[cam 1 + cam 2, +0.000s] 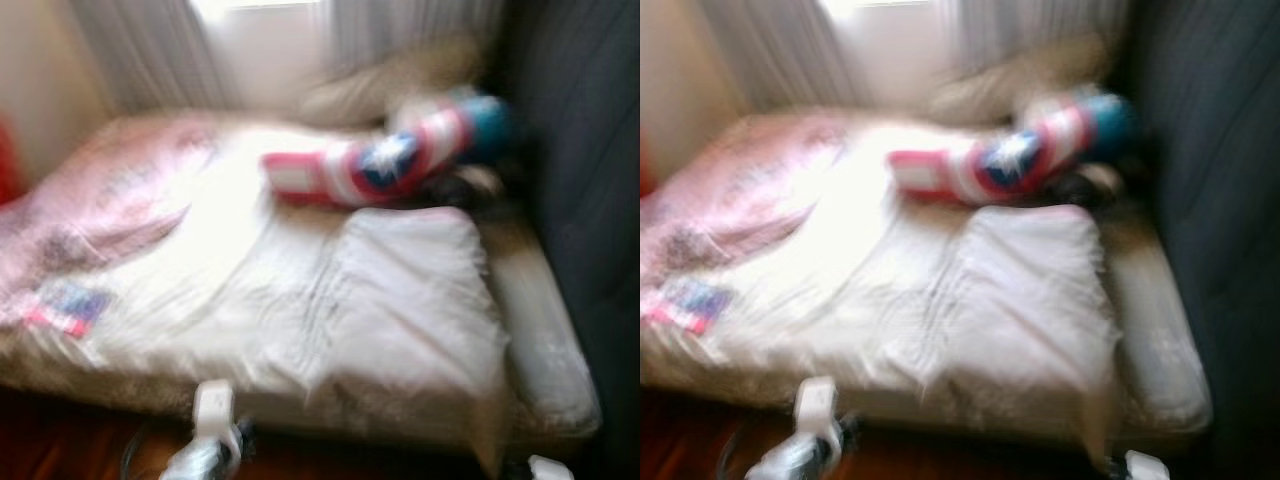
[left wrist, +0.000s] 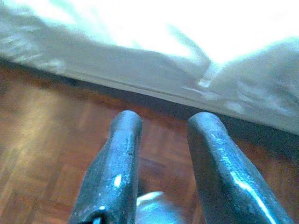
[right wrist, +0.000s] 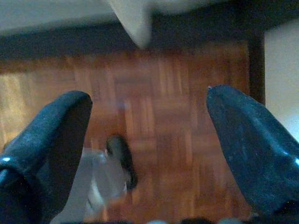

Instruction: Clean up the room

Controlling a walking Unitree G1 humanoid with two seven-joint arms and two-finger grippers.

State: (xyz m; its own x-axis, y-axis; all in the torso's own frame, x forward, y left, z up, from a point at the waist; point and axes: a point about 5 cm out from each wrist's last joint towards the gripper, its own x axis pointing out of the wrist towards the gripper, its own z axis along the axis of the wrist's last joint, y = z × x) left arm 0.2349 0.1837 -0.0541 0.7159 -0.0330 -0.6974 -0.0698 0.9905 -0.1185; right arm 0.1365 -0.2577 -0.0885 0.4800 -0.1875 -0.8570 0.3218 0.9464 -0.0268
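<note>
The head views are blurred. A bed [image 1: 300, 330] with rumpled white sheets lies before me. A white pillow [image 1: 415, 290] rests on its right half. Behind it lies a red, white and blue cushion with a white star [image 1: 390, 160]. A pink blanket [image 1: 110, 200] covers the left side, and a small red-and-blue item [image 1: 65, 308] lies near the bed's left front edge. My left arm [image 1: 212, 430] hangs low in front of the bed. In the left wrist view my left gripper [image 2: 163, 121] is open over the parquet by the bed's edge. My right gripper [image 3: 149, 102] stands wide open above the floor, holding nothing.
A dark upholstered wall or headboard [image 1: 590, 180] rises along the bed's right side. Curtains and a bright window [image 1: 260, 50] stand behind the bed. Brown parquet floor [image 3: 163, 93] runs beneath the bed's front edge. A beige pillow [image 1: 390, 85] lies at the far end.
</note>
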